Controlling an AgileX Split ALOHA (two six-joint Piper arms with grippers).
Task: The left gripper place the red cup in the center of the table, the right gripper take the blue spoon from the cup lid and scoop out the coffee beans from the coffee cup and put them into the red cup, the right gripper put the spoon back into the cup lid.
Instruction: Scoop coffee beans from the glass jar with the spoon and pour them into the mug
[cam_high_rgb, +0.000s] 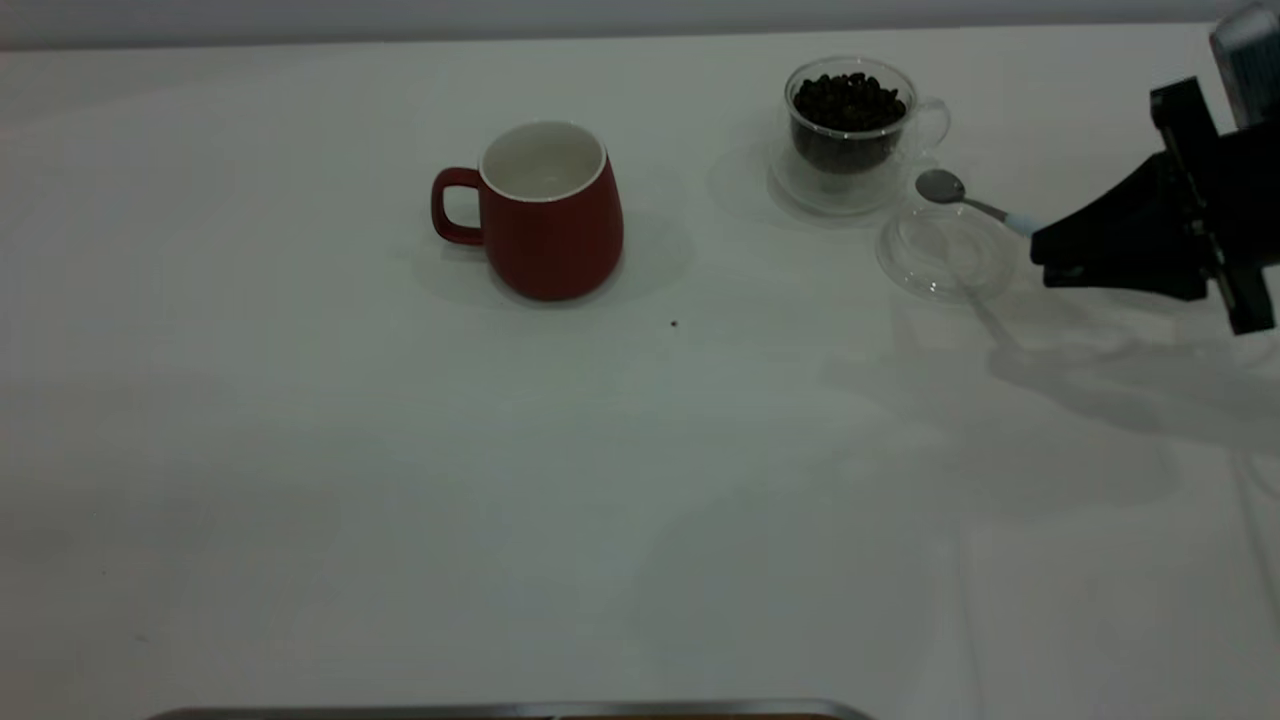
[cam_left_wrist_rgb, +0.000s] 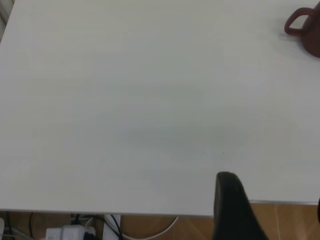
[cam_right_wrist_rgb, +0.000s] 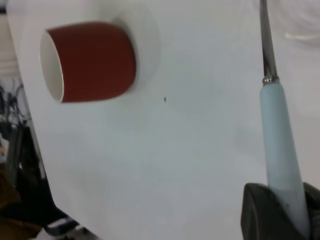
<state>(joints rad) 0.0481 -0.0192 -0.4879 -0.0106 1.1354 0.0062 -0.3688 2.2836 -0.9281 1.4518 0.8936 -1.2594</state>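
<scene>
Red cup (cam_high_rgb: 552, 215) is standing upright mid-bench, far half, handle pointing left, with wide bare bench (cam_high_rgb: 400, 500) lying open on its near side. Right gripper (cam_high_rgb: 1045, 250) is reaching in from the right edge, fingers clamping the blue spoon (cam_high_rgb: 975, 205) handle above the cup lid (cam_high_rgb: 945, 255). Coffee cup (cam_high_rgb: 850, 125) with coffee beans (cam_high_rgb: 848, 100) is sitting just beyond. Left gripper (cam_left_wrist_rgb: 235, 210) is hanging at the bench's edge; its fingers cannot be judged.

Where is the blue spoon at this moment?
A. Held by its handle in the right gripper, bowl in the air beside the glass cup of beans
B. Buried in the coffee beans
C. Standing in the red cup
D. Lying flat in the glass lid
A: the right gripper is shut on the blue spoon by its pale handle, bowl raised above the lid, beside the glass cup.
</scene>
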